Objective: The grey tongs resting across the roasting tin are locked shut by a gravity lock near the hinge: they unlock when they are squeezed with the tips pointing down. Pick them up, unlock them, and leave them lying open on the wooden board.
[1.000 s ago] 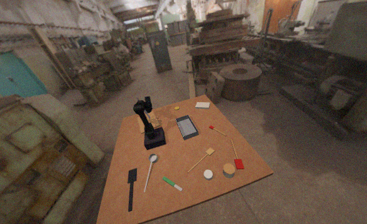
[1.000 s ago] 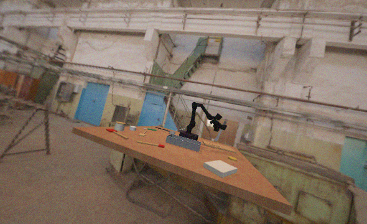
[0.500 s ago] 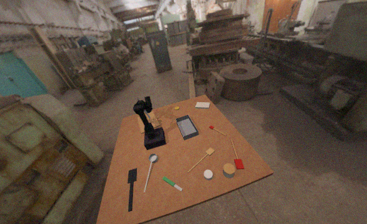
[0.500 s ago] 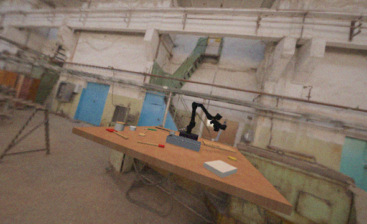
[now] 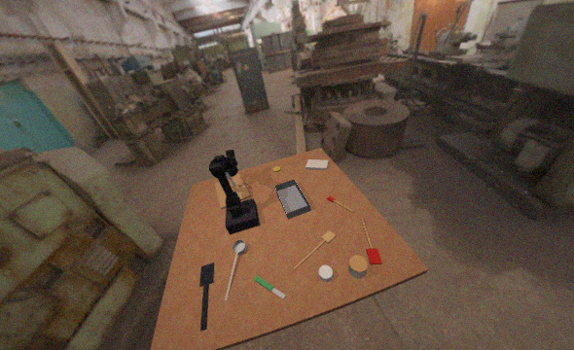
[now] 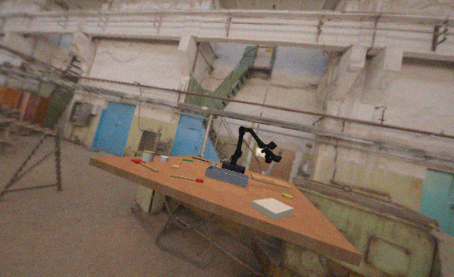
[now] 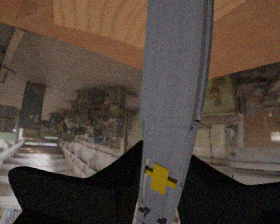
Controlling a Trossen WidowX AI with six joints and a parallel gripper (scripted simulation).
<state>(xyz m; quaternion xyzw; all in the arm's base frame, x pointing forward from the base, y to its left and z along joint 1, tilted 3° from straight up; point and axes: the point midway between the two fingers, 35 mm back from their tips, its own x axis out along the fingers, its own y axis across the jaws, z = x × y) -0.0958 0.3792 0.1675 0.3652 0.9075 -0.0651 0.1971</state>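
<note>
My gripper (image 7: 156,147) (image 6: 272,155) is shut on the grey tongs (image 7: 176,63) near their hinge end. The tongs' two arms lie close together. A small yellow lock piece (image 7: 160,177) sits on them between my fingers. In the exterior view the tongs (image 6: 271,167) show as a thin pale strip under the gripper. The dark roasting tin (image 5: 292,198) (image 6: 227,177) stands to the right of the arm's base (image 5: 242,219) with nothing across it.
On the orange table (image 5: 277,311) lie a black spatula (image 5: 205,292), a metal spoon (image 5: 233,267), a green marker (image 5: 269,286), a wooden spatula (image 5: 316,248), a red spatula (image 5: 371,248), two small tins (image 5: 358,265), a white block (image 5: 316,164) (image 6: 272,208) and a yellow disc (image 5: 276,169).
</note>
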